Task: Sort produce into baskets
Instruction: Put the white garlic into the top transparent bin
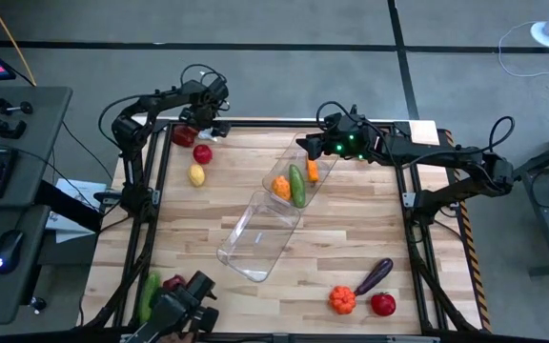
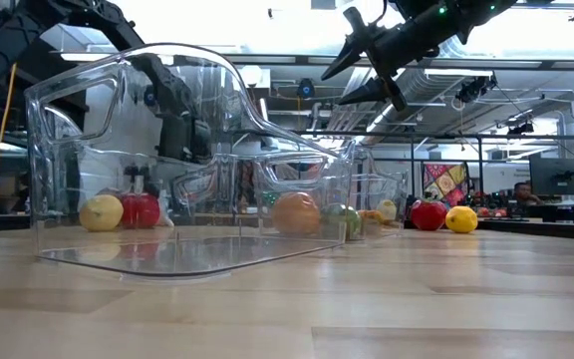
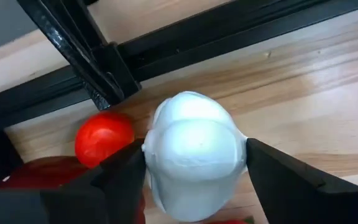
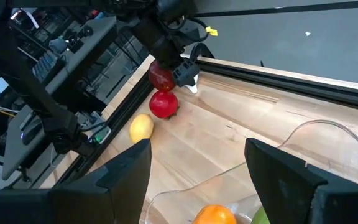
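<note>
At the table's near edge in the high view lie an orange pumpkin (image 1: 342, 300), a red tomato (image 1: 383, 304) and a purple eggplant (image 1: 374, 276) on the right, with a green cucumber (image 1: 149, 292) and a dark red piece (image 1: 173, 282) at the near left corner. Farther in, the near clear basket (image 1: 255, 238) lies on the wood with nothing seen inside, touching end to end the far clear basket (image 1: 303, 171), which holds an orange fruit (image 1: 281, 188), a second green cucumber (image 1: 297, 185) and an orange carrot (image 1: 313, 170). The right gripper (image 1: 305, 145) hovers above the far end of that basket, its fingers (image 4: 129, 171) spread wide apart and holding nothing; the low view shows it raised well above the table. To the left, a yellow lemon (image 1: 196, 175) and a red apple (image 1: 202, 153) sit near each other on the wood, with a darker red bell pepper (image 1: 184, 136) just beyond. At the far left corner, by the table's black rail (image 3: 185, 43), the left gripper (image 3: 194, 171) is clamped on a white garlic (image 3: 194, 155), its fingers (image 3: 123, 180) pressing either side, just beside the red apple and bell pepper.
</note>
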You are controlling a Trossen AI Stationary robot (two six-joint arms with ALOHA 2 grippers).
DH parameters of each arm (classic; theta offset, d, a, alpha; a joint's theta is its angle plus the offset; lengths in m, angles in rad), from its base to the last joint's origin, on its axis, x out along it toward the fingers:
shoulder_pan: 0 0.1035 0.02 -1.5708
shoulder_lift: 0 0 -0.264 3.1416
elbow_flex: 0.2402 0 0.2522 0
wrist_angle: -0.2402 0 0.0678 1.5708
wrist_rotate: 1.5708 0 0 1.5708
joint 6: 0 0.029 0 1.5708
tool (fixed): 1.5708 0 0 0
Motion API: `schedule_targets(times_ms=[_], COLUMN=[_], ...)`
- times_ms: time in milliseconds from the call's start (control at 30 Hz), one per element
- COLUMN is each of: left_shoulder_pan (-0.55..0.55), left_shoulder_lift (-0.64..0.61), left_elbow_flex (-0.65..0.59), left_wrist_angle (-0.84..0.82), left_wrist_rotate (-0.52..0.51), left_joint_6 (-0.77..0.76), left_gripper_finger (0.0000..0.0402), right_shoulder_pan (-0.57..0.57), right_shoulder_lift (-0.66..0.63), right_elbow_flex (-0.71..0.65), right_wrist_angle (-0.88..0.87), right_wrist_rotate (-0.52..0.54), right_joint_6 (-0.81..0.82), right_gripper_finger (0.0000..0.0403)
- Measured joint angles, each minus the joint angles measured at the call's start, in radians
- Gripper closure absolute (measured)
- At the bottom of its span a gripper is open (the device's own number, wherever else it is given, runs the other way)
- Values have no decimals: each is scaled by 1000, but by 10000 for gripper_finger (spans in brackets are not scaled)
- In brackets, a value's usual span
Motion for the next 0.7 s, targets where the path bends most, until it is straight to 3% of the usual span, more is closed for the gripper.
schedule_targets(times_ms=[200, 467, 700], left_shoulder_pan=[-2, -18, -190], left_shoulder_lift=[-21, -190, -388], left_elbow_flex=[-4, -4, -3], left_wrist_angle=[1, 13, 139], left_wrist_rotate=[19, 71, 251], left_joint_6=[35, 53, 93], left_gripper_finger=[254, 253, 253], right_shoulder_pan=[0, 0, -11], right_shoulder_lift=[0, 0, 0], right_elbow_flex=[0, 0, 0], right_wrist_angle=[0, 0, 0], right_wrist_rotate=[10, 12, 12], right_joint_6=[0, 0, 0], right_gripper_finger=[151, 151, 151])
